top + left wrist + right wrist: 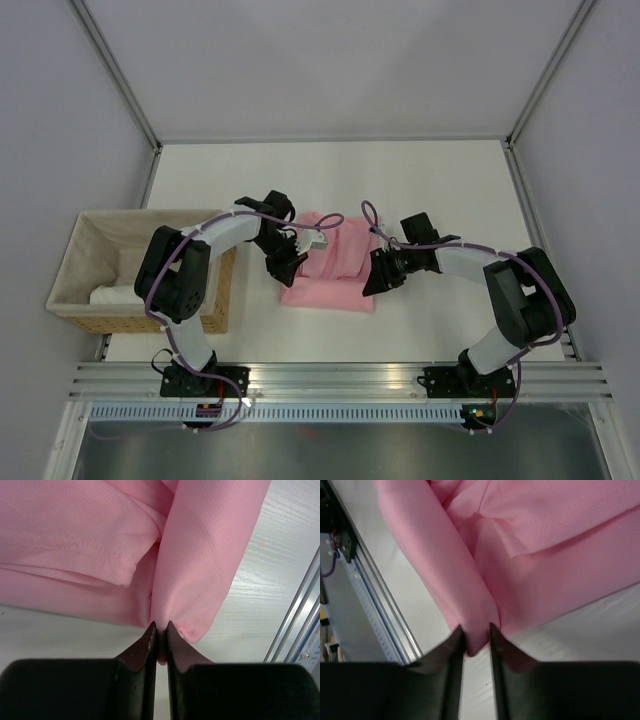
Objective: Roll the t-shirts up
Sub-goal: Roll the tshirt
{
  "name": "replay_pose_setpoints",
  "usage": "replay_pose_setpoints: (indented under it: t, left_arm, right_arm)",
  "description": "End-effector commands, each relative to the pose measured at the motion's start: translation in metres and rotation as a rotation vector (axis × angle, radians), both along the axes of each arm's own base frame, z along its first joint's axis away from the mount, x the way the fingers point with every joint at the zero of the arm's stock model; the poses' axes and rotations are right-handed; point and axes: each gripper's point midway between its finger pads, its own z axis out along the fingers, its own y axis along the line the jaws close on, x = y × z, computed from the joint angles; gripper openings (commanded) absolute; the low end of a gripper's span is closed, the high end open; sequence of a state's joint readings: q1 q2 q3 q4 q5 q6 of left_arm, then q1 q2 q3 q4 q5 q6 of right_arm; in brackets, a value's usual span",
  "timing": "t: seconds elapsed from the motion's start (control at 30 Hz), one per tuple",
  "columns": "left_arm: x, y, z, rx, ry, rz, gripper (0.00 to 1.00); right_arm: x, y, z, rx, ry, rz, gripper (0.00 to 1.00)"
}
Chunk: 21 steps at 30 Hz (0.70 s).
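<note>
White tabletop (450, 190): 1; bare room at shirt's 12 & 3 o'clock; metal rail (340, 378) runs along the 6 o'clock edge.
Wicker basket (218, 300): 1, cloth-lined, at table's 9 o'clock edge, just beside L arm (185, 270); 1 white cloth (115, 295) inside.
Pink t-shirt (335, 268): 1, folded, lying at table centre btwn the 2 grippers; bare strip btwn its near edge & the rail.
L gripper (160, 628): at shirt's 8 o'clock corner, fingers pressed nearly together, pinching a fabric fold.
R gripper (476, 630): at shirt's 4 o'clock corner, narrow gap, pinching a fabric fold.
</note>
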State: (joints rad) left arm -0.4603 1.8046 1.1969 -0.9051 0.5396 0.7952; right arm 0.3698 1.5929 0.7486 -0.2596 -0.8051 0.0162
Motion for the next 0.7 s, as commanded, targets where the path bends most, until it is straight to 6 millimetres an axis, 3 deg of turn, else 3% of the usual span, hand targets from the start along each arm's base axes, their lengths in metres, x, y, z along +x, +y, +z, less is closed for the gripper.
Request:
replay_pose_setpoints:
  t: [0.0,0.07,0.1,0.23,0.4,0.47,0.5,0.57,0.63,0.67]
  left_arm:
    - [0.012,-0.007,0.009,-0.025,-0.029,0.021,0.15]
    - [0.015,-0.005,0.009,-0.019,-0.037,0.031,0.16]
    - [0.017,-0.004,0.008,-0.019,-0.037,0.035,0.17]
    - [0.039,0.007,0.003,0.022,-0.093,0.101,0.18]
    - [0.054,0.022,0.000,0.038,-0.168,0.109,0.32]
    - [0.064,0.021,0.013,-0.022,-0.216,0.114,0.35]
    - [0.070,0.017,0.032,-0.069,-0.286,0.097,0.36]
    - [0.078,0.011,0.051,-0.133,-0.394,0.048,0.39]
    - [0.071,0.005,0.072,-0.177,-0.521,-0.036,0.45]
    - [0.079,0.003,0.082,-0.185,-0.634,-0.084,0.47]
  right_arm:
    - [0.020,0.012,0.002,0.038,-0.007,-0.073,0.22]
    - [0.022,0.009,-0.004,0.022,0.005,-0.093,0.03]
    - [0.021,0.005,-0.009,0.013,0.019,-0.104,0.00]
    - [0.011,-0.005,-0.026,-0.019,0.091,-0.123,0.00]
    - [0.018,-0.006,-0.024,-0.016,0.071,-0.140,0.00]
    - [0.022,-0.005,-0.023,-0.016,0.072,-0.152,0.00]
    - [0.022,-0.004,-0.023,-0.013,0.077,-0.151,0.00]
    - [0.022,-0.003,-0.021,-0.005,0.089,-0.158,0.00]
    - [0.022,-0.003,-0.022,-0.008,0.097,-0.165,0.01]
    - [0.022,-0.004,-0.021,-0.008,0.107,-0.176,0.01]
